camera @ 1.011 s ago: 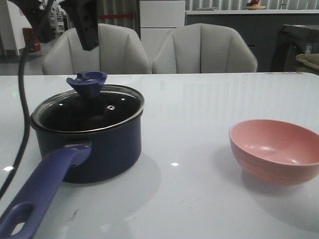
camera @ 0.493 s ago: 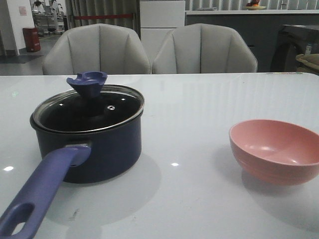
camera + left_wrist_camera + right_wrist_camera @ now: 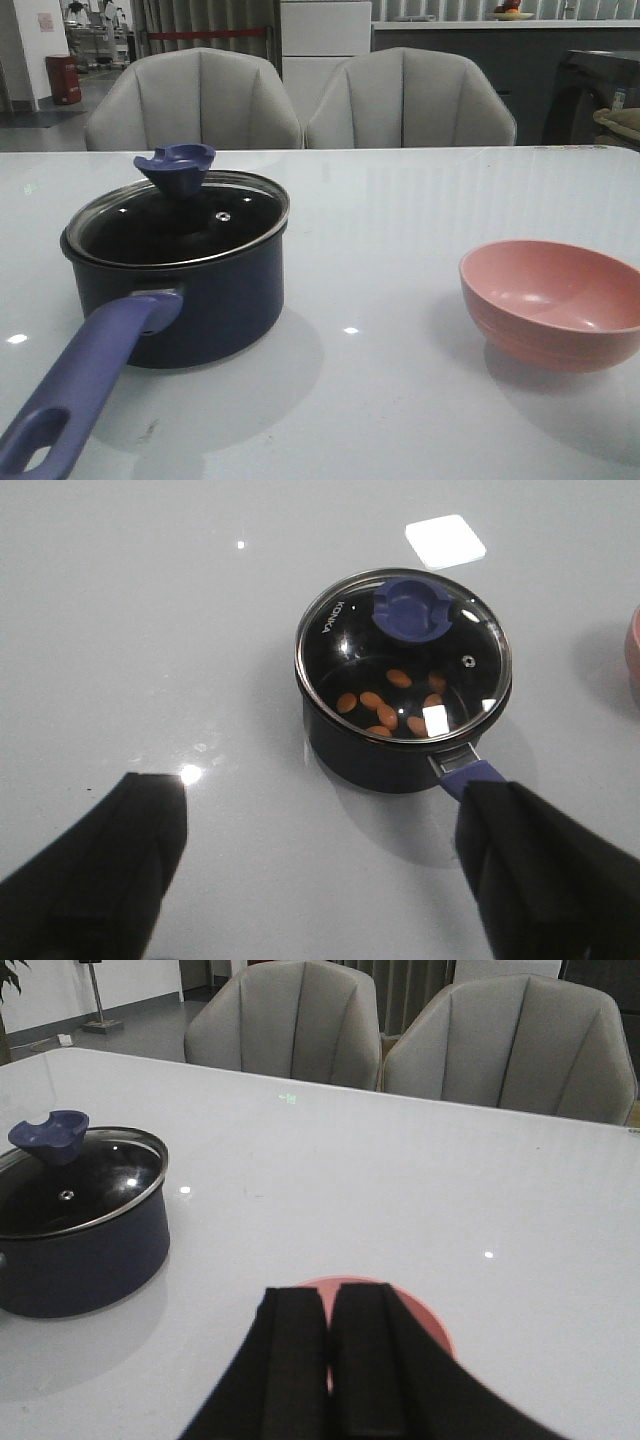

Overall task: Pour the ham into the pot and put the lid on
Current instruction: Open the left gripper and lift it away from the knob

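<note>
Both task steps look done: the ham (image 3: 388, 712) lies inside the pot (image 3: 180, 290) on the worktop (image 3: 400, 250), under the seated lid (image 3: 405, 660). Left claw (image 3: 320, 870) hangs spread wide, empty, drawn back from the pot; right claw (image 3: 330, 1360) is pinched together, empty, on the near side of the pink bowl (image 3: 553, 303), well apart.

Pink bowl (image 3: 552, 303), white table (image 3: 400, 220), chairs (image 3: 410, 98)
</note>
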